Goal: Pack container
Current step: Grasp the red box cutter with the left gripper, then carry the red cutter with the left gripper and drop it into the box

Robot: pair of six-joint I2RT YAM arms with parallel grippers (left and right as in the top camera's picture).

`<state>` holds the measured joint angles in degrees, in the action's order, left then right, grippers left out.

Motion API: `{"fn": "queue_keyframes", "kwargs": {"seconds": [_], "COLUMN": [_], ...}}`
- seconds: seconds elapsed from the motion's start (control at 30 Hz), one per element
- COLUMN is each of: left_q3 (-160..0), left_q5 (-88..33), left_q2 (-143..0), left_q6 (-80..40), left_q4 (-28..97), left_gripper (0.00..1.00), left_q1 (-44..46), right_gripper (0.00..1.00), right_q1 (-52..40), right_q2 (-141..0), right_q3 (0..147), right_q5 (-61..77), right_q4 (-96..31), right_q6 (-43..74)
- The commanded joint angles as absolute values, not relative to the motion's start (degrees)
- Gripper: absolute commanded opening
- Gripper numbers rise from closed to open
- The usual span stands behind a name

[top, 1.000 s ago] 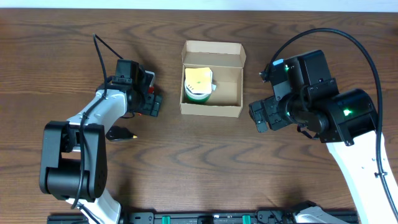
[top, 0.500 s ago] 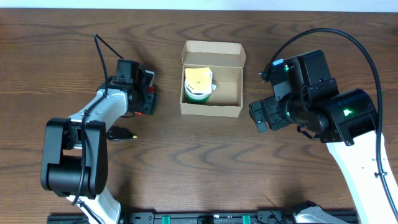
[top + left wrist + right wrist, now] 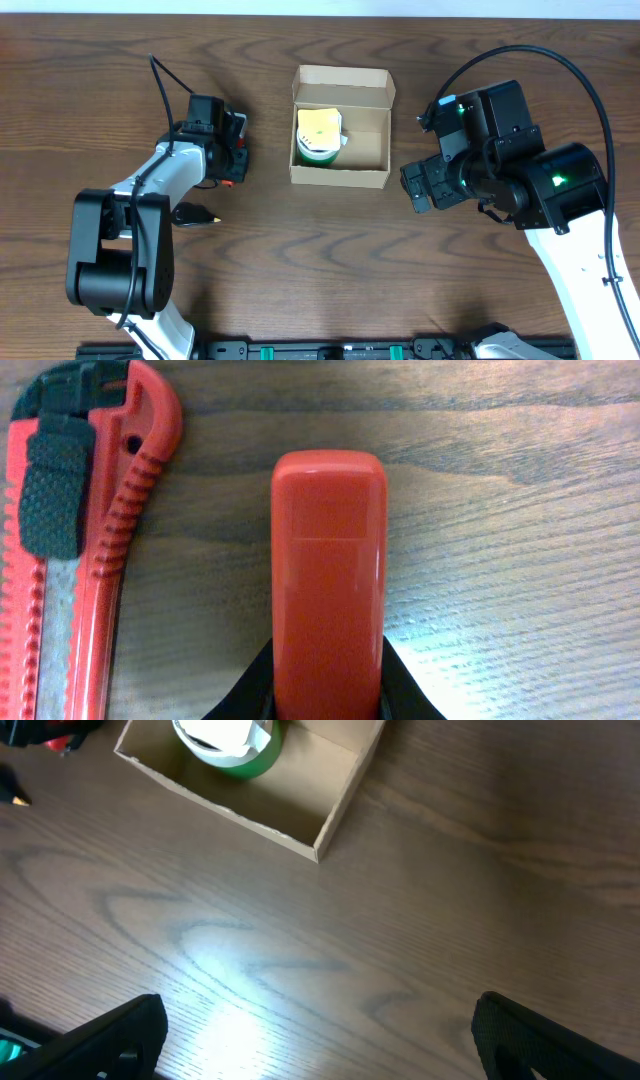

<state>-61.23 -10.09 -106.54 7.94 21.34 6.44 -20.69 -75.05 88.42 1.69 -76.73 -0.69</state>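
Looking down from overhead, I see the container (image 3: 368,150) as a small plain brown cardboard box standing open on the tabletop (image 3: 320,250), its flap (image 3: 342,78) folded back on the far side. A green and white roll (image 3: 320,137) with a yellow top sits in the half of the box nearer my left gripper (image 3: 236,160); the other half is bare cardboard. The box lies between my two grippers, just to the right of the left one and to the left of my right gripper (image 3: 418,188), apart from both.

My left arm is bent at the elbow and reaches forward, its wrist low over the wood. My right arm comes in from the right edge, the wrist turned toward the box.

Only the left wrist camera shows what that gripper is doing: its black fingers (image 3: 405,695) are pinching a red block (image 3: 327,560) from both sides, and a red utility knife (image 3: 100,580) lies just to the left of it, apart from it. The right wrist camera shows that my right gripper (image 3: 318,1015) has its fingers spread wide over bare wood, with the box's corner ahead and to the left, well apart. A black pen (image 3: 195,214) lies on the near side of my left gripper, seen clearly only from above.
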Motion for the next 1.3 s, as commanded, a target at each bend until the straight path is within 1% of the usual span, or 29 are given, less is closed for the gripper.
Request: {"fn": "queue_keyframes", "kwargs": {"seconds": [0.0,0.2,0.3,0.43,0.63,0.83,1.03,1.27], "left_q3": [-66.37,-76.16,-80.05,-83.31,-83.50,-83.50,-83.50,-83.50], "left_q5": [-10.13,-10.11,-10.09,-10.37,-15.62,-16.58,-16.29,-11.09], "left_q2": [-106.02,-99.13,-95.44,-93.93,-96.79,-101.75,-105.73,-108.12], "left_q6": [3.66,-2.26,-6.04,-12.62,-18.81,-24.73,-32.14,-32.40], "left_q4": [23.81,29.67,29.52,27.94,24.60,21.30,20.18,20.16], "left_gripper": [0.05,0.06,0.06,0.06,0.06,0.06,0.05,0.06], "left_q1": [6.48,8.23,11.42,16.91,25.10,31.14,34.87,38.06], "right_gripper": [0.99,0.99,0.99,0.99,0.99,0.99,0.99,0.99], "right_q1": [-20.60,-20.60,-20.60,-20.60,-20.60,-20.60,-20.60,-20.60], "right_q2": [-75.00,-75.00,-75.00,-75.00,-75.00,-75.00,-75.00,-75.00], "right_q3": [88.36,88.36,88.36,88.36,88.36,88.36,88.36,88.36], "right_q5": [1.50,1.50,1.50,1.50,1.50,1.50,1.50,1.52], "right_q4": [-76.77,-76.77,-76.77,-76.77,-76.77,-76.77,-76.77,-76.77], "right_q6": [-0.93,-0.93,-0.93,-0.93,-0.93,-0.93,-0.93,-0.93]}}
